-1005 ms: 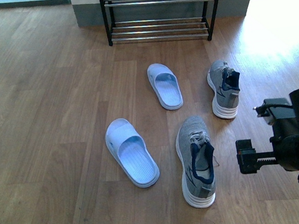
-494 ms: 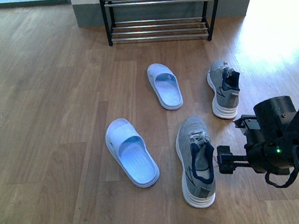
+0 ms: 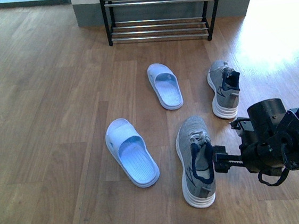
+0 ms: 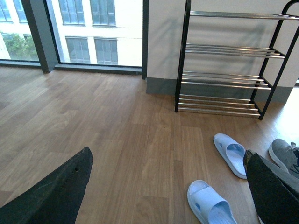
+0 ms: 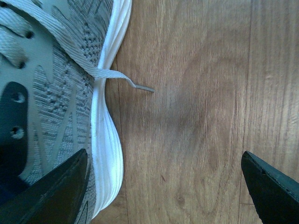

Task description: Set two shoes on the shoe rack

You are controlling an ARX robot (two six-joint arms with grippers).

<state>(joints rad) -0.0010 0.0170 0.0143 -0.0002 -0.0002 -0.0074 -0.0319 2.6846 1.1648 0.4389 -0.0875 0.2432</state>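
As I judge it, no part of the task is done yet. The shoe rack (image 3: pixel 157 9), with black metal side frames and shiny chrome bars, stands at the far edge of the brown wooden floor (image 3: pixel 47 101), against the wall. The bars I can see carry no shoe.

Both shoes lie on the floor, well apart from the rack. The far sneaker (image 3: pixel 224 88), grey knit with a thick white sole and a navy collar, is the closer one to the rack. The near sneaker (image 3: pixel 196 160), its twin, lies toward the near edge of the floor. One pale blue plastic slipper (image 3: pixel 132 152) lies beside it and a second slipper (image 3: pixel 165 85) lies farther off.

The right claw (image 3: pixel 220 161) hangs low, just beside the near sneaker and level with its navy collar. Its fingers are spread wide and grip nothing. In the right wrist view the white ridged sole comes close to one finger (image 5: pixel 46 196), though I cannot tell if they touch. Most of the gap is over bare boards, where a loose lace end (image 5: pixel 135 84) rests. So the claw is beside the shoe, not around it.

The left claw (image 4: pixel 166 191) is also spread and empty, and it is raised away from both shoes.
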